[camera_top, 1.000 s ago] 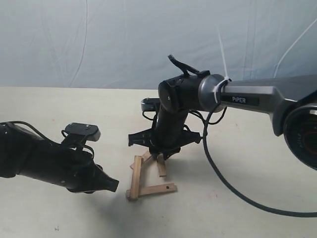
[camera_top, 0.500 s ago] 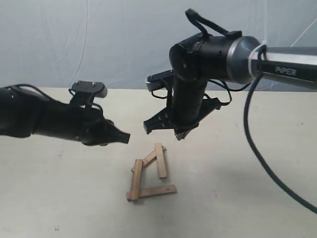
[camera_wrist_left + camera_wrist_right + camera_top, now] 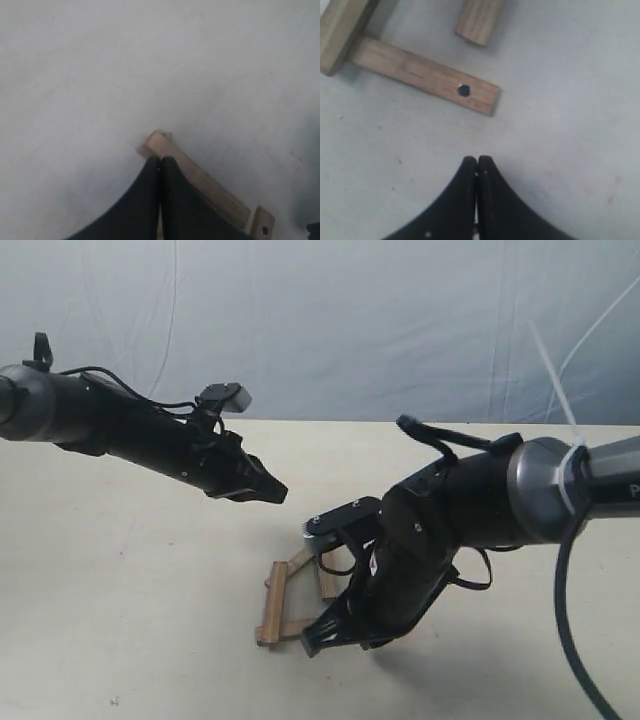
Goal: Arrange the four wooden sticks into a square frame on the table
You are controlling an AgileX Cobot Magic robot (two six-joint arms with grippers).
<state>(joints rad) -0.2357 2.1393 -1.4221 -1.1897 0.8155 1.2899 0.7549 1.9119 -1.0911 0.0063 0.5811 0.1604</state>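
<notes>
The wooden sticks lie in a loose cluster on the table [image 3: 120,640]. One stick [image 3: 270,600] forms the left side, a diagonal one [image 3: 300,560] sits at the top, and a third [image 3: 327,582] is partly behind my right arm. The bottom stick [image 3: 427,75], with a hole near its end, is mostly hidden in the exterior view. My right gripper [image 3: 477,160] is shut and empty, low over the table just off that holed end [image 3: 372,642]. My left gripper [image 3: 278,495] is shut, raised above the cluster's far left; its view shows a stick [image 3: 200,180] under the tips [image 3: 160,159].
A wrinkled blue-grey backdrop [image 3: 320,330] rises behind the table. The right arm's black cable [image 3: 575,640] loops down over the table's right side. Bare table [image 3: 100,570] spreads left of the sticks.
My right arm dropped from above the sticks to the table at the bottom stick's right end. My left arm rose and swung back, above the cluster. The sticks look unmoved.
</notes>
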